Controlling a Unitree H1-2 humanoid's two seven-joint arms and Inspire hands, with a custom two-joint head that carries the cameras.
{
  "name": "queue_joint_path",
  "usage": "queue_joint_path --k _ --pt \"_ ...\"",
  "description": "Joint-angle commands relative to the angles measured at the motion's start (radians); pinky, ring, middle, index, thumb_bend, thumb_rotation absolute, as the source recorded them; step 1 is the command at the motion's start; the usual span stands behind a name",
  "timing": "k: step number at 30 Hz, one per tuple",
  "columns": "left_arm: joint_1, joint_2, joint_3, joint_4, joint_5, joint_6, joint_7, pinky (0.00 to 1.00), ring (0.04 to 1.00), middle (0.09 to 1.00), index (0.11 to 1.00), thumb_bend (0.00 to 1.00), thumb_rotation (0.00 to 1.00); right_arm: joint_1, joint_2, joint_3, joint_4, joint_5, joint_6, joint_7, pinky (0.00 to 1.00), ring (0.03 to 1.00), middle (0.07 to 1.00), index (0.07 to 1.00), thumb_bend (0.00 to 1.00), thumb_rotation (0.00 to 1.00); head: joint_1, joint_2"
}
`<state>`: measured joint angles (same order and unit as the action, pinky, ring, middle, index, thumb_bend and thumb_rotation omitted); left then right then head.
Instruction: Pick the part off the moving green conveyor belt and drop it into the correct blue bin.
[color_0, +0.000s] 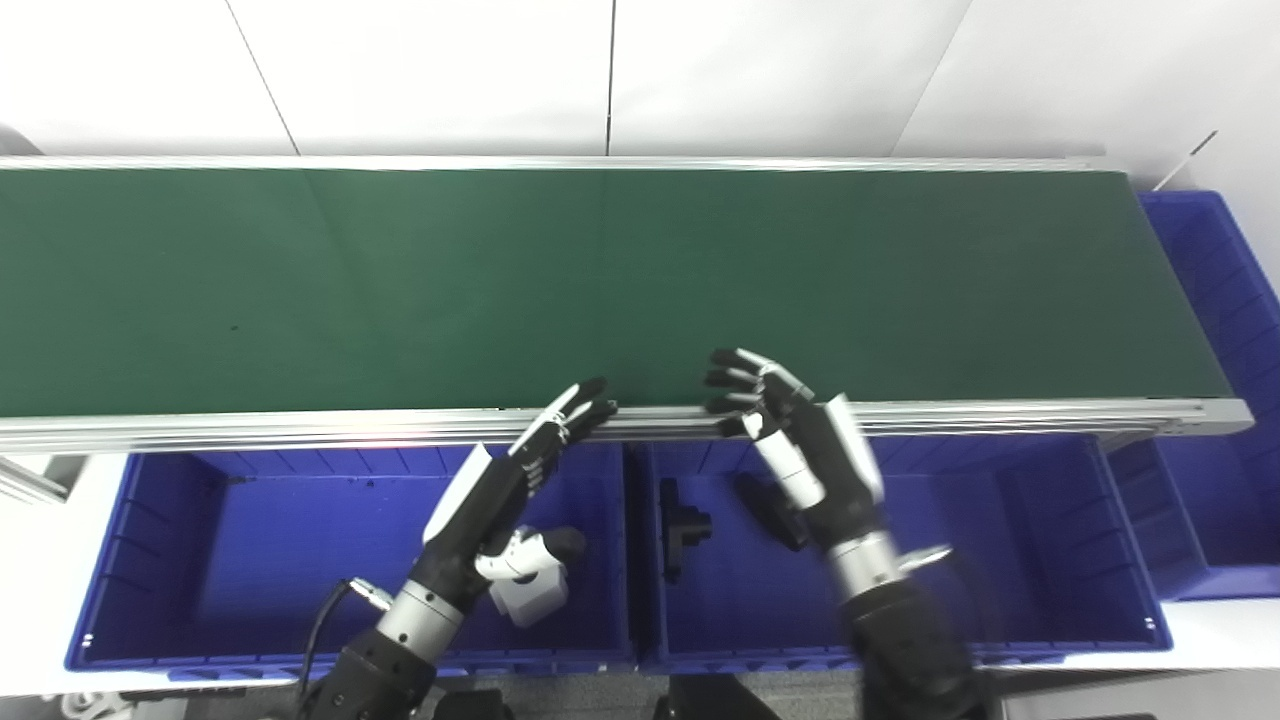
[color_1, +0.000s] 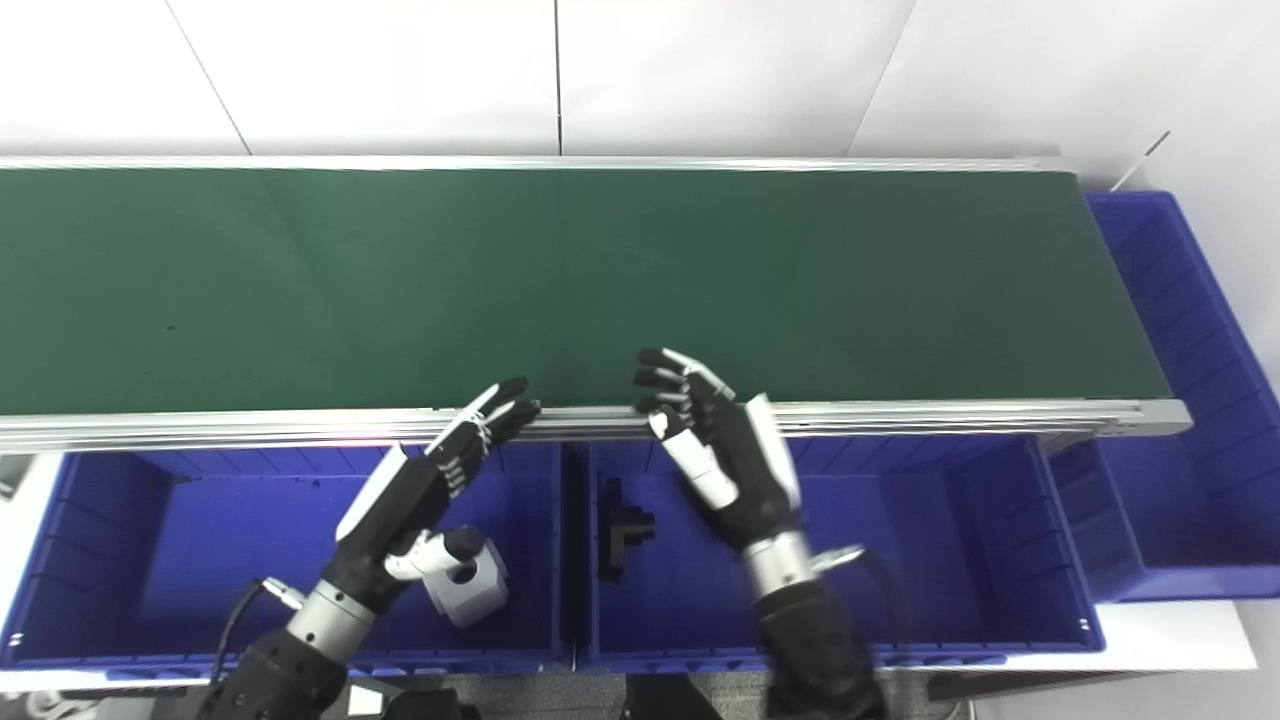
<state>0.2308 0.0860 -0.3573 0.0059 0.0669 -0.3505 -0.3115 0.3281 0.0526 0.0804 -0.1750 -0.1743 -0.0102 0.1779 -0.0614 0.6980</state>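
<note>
The green conveyor belt (color_0: 600, 280) runs across the whole view and I see no part on it. My left hand (color_0: 500, 490) is open, its fingers stretched flat toward the belt's near rail, above the left blue bin (color_0: 150, 560). My right hand (color_0: 800, 440) is open too, with fingers spread and slightly curled over the rail, above the middle blue bin (color_0: 1050, 560). Neither hand holds anything. A white part (color_0: 535, 590) lies in the left bin under my left wrist. A black T-shaped part (color_0: 680, 530) lies in the middle bin, and another black piece (color_0: 765, 505) is partly hidden by my right hand.
A third blue bin (color_0: 1210, 300) stands at the belt's right end. The aluminium rail (color_0: 300, 430) borders the belt's near edge, just above the bins. A white wall rises behind the conveyor.
</note>
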Motion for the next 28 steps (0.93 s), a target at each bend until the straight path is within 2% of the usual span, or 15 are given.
queue_joint_path --k 1,7,13,22,28 --pt "-0.007 -0.005 -0.001 -0.005 0.013 -0.052 0.014 0.93 0.920 0.915 0.956 0.78 0.78 -0.004 -0.034 -0.004 0.028 0.019 -0.158 -0.030 0.69 0.751 0.803 0.839 0.78 0.98 0.004 -0.013" --pt "-0.012 -0.002 -0.002 0.031 0.030 -0.086 0.019 0.91 0.934 0.918 0.956 0.78 0.78 -0.015 -0.059 0.021 0.161 0.032 -0.308 -0.052 0.69 0.754 0.802 0.825 0.82 0.99 0.001 -0.049" --pt "-0.012 -0.001 -0.005 0.059 0.038 -0.113 0.029 0.90 0.929 0.914 0.950 0.77 0.77 -0.015 -0.083 0.054 0.206 0.040 -0.344 -0.050 0.71 0.770 0.816 0.835 0.82 0.99 0.001 -0.084" --pt "-0.017 0.000 -0.012 0.088 0.051 -0.117 0.034 0.94 0.949 0.918 0.953 0.79 0.77 -0.024 -0.105 0.073 0.259 0.060 -0.377 -0.051 0.73 0.782 0.827 0.845 0.82 0.99 0.010 -0.116" --pt "-0.022 0.003 -0.023 0.117 0.053 -0.119 0.045 0.94 0.942 0.914 0.944 0.79 0.77 -0.041 -0.114 0.081 0.318 0.047 -0.437 -0.065 0.69 0.764 0.815 0.831 0.81 0.99 0.014 -0.180"
